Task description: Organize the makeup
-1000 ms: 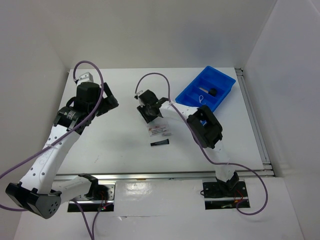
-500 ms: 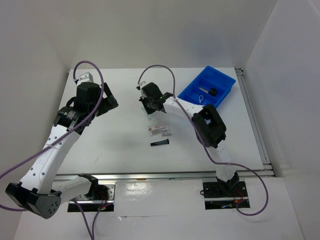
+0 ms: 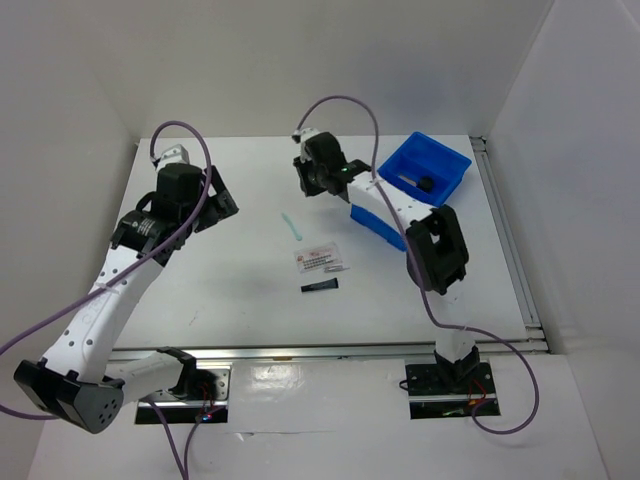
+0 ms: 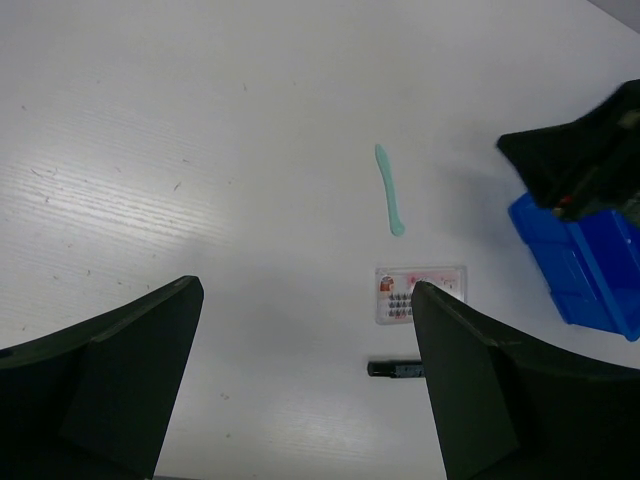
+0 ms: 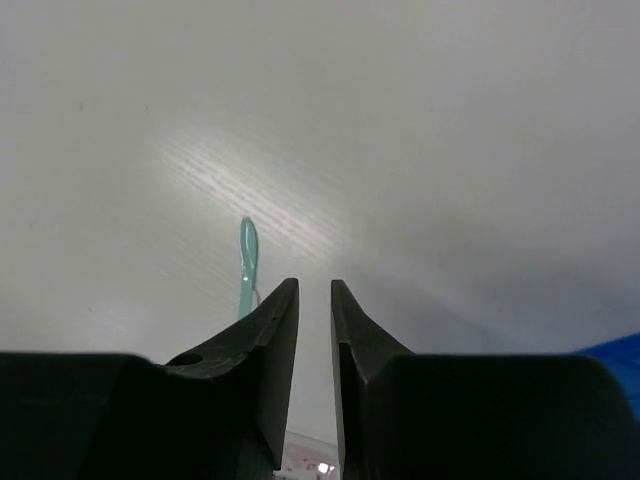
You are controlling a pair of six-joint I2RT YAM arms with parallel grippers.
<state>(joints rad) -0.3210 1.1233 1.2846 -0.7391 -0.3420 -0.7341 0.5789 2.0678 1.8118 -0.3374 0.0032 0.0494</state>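
Part done. Small black cube already in blue bin, far right corner of worktop. Left out mid-worktop: teal stick, sachet, slim black tube. Right claw narrow, holding nothing. Left claw wide, holding nothing.

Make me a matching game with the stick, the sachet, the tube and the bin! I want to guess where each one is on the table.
Things:
1. stick
2. sachet
3. tube
4. bin

Places:
A. far right corner of the table
B. closest to the table's near edge
C. lying between two other loose items
D. furthest back of the three loose items

Pairs: 1-D, 2-C, 3-B, 4-A
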